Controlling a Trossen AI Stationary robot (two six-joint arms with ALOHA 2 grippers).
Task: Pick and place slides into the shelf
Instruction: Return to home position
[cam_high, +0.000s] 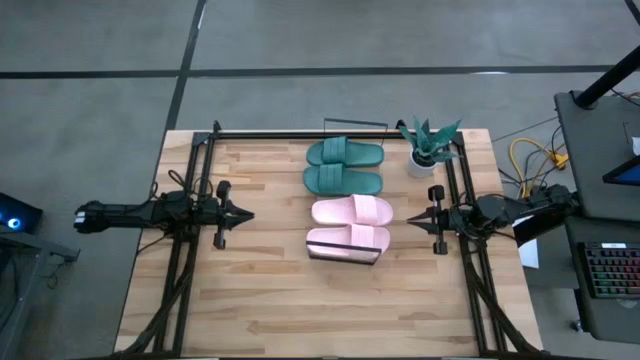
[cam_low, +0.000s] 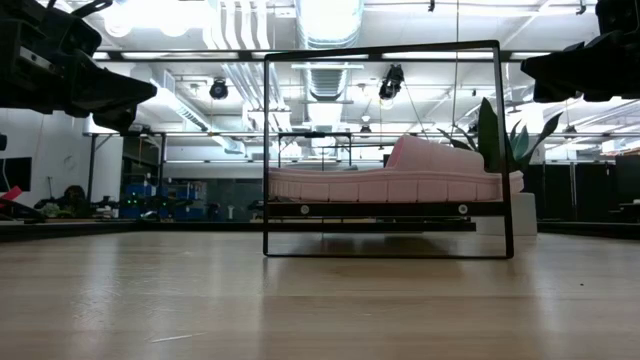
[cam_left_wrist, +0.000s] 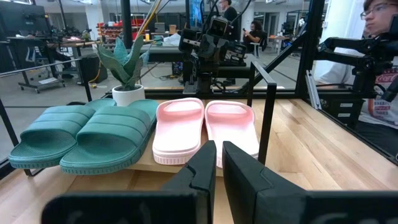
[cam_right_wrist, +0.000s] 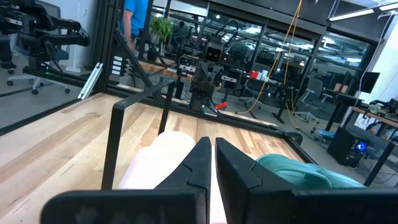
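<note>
Left claw (cam_high: 247, 214) and right claw (cam_high: 410, 219), each with its fingers pressed together and gripping nothing, hang above the table (cam_high: 260, 300) on opposite sides of the shelf (cam_low: 385, 209), pointing toward it and well apart from it. All four slides lie side by side on the shelf's wood top, the two teal green slides (cam_high: 345, 181) at the far end near a potted plant (cam_high: 426, 150), the two pale pink slides (cam_high: 351, 210) at the near end.

Left gripper (cam_high: 243, 213) and right gripper (cam_high: 414, 221) both closed, empty, raised, pointing toward each other
</note>
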